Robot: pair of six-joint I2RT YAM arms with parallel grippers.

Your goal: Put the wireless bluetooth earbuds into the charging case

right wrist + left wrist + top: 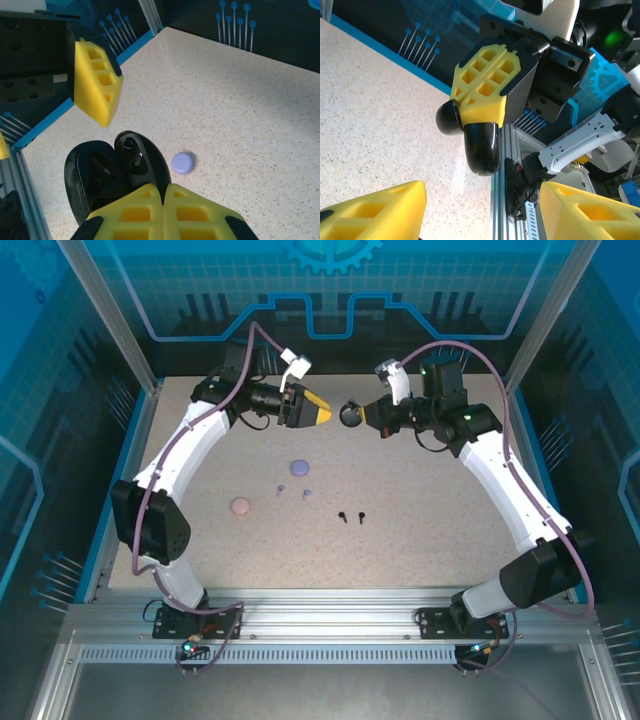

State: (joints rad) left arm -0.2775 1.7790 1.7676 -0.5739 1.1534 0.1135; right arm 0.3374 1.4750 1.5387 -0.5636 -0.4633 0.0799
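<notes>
Clamped on the open glossy black round charging case (107, 175) at upper centre, the right gripper (164, 197) should hold it level; the left gripper (322, 417) gapes empty.

Lavender case (182, 163) blurred, black case (95, 170) partly behind right pincer (163, 192)

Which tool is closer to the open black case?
Right. The right tool is shut on the black case; the left tool is open, just to its left, apart from it.

Robot lab test cell: speckled table (400, 540), aluminium frame rails (330, 625), blue circuit-print enclosure walls (330, 300).
</notes>
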